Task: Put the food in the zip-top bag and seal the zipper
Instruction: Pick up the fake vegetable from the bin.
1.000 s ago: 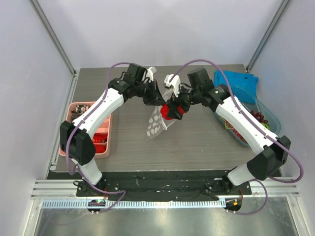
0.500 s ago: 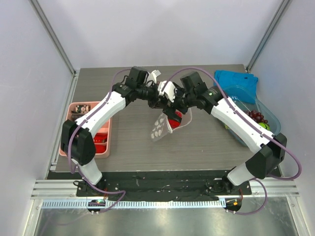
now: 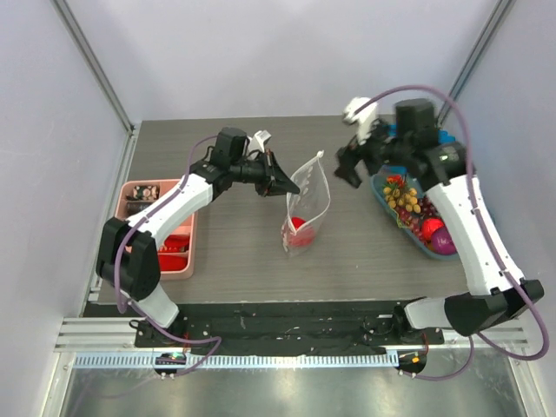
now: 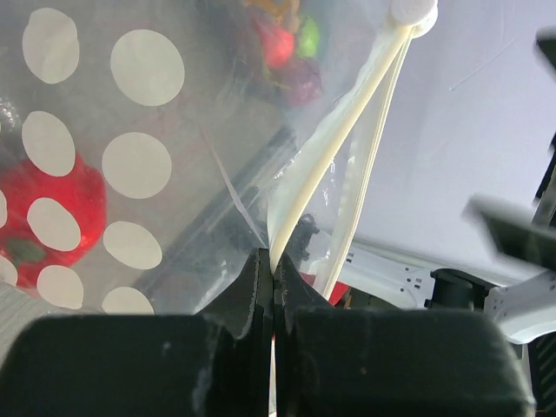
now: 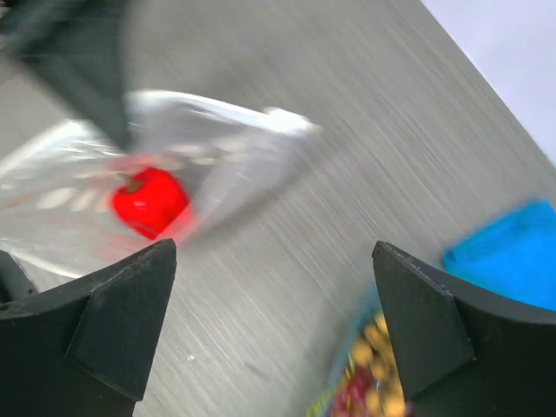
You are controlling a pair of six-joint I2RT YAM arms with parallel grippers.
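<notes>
Red food point(image 3: 298, 228) now low inside zip-top bag point(image 3: 311, 198); bag upright, mid table. Left gripper point(image 3: 291, 188) pinches zipper point(image 4: 334, 148) edge tight, holds bag up. Right gripper point(image 3: 346, 167) let go: fingers wide apart, nothing held, swung back by tub point(image 3: 382, 195). More food point(image 3: 405, 198) waits there. Zipper not shut yet.

From above, the right arm point(image 3: 465, 226) covers part of the tub point(image 3: 393, 213) and the left arm point(image 3: 174, 201) crosses the tray point(image 3: 149, 182), whose contents are too small to name. The right wrist view is smeared: the bag point(image 5: 200, 165) is partly blurred but plainly open, and the red piece point(image 5: 150, 201) inside has a clear outline. In the left wrist view the bag runs off the top and left edges, and the blurred blobs point(image 4: 282, 43) behind it are perhaps food.
</notes>
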